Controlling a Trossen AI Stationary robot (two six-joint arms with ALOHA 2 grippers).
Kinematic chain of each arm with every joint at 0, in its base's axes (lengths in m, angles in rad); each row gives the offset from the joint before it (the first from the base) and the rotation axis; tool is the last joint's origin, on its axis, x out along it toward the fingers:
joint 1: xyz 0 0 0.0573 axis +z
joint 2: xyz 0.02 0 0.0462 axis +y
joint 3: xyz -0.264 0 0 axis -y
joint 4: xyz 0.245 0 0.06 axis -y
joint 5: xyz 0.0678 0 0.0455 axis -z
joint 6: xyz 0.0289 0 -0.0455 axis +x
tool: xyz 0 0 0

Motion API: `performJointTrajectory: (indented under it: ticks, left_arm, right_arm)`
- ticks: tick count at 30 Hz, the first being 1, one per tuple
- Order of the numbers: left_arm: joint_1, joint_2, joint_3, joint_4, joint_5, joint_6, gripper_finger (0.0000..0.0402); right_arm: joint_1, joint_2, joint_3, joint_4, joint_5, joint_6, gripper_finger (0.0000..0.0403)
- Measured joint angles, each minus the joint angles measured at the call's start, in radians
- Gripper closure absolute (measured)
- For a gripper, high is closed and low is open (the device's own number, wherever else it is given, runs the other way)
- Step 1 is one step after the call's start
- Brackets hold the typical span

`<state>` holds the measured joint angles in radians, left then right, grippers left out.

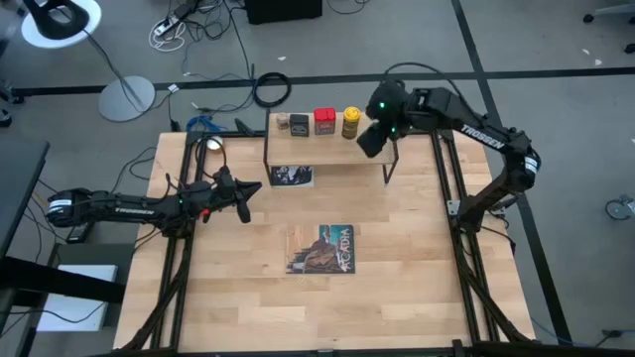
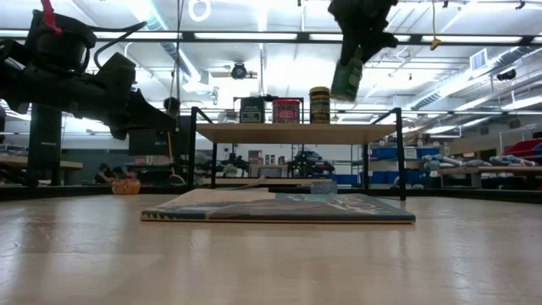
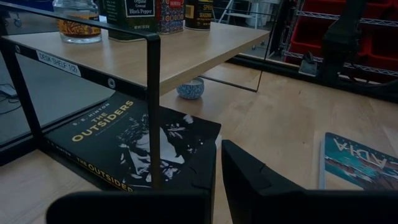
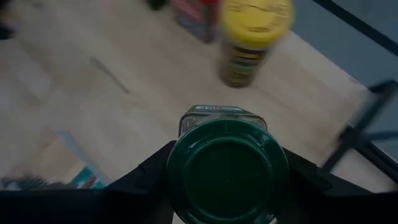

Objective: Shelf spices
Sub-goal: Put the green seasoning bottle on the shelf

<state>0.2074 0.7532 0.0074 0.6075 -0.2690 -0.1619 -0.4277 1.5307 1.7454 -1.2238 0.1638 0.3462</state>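
Wooden surface [image 1: 417, 288] is carrying two books: a picture-covered one [image 1: 322, 248] lying in the open and a dark "The Outsiders" paperback [image 3: 124, 146] half hidden under the shelf [image 1: 327, 149]. Four spices are standing in a row on the shelf: a clear jar [image 1: 282, 122], a black tin [image 1: 300, 123], a red tin [image 1: 324, 121] and a yellow-capped jar [image 1: 350, 122]. The fifth, a green-capped jar [image 4: 227, 165], is hanging above the shelf's right end, clamped in the right gripper [image 4: 227, 180]; its label is hard to make out. The left gripper [image 1: 241, 188], fingers together and empty, is waiting left of the shelf. A small patterned bowl [image 3: 190, 88] is sitting beneath the shelf.
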Motion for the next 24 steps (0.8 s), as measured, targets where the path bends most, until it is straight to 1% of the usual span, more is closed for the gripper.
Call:
performJointTrajectory:
  ticks: [4,7,14,24]
  left_arm:
    - [0.0,0.0,0.0,0.0,0.0,0.0,0.0371]
    - [0.0,0.0,0.0,0.0,0.0,0.001,0.0371]
    - [0.0,0.0,0.0,0.001,0.0,0.001,0.0371]
    - [0.0,0.0,0.0,0.001,0.0,0.001,0.0371]
  right_arm:
    - [-0.058,0.006,0.0,-0.002,0.001,0.001,0.0209]
    - [-0.081,0.006,0.0,0.028,0.0,0.0,0.0209]
    - [-0.128,0.023,-0.001,0.02,0.008,-0.018,0.0209]
    - [-0.164,0.12,0.0,0.023,0.023,-0.043,0.0209]
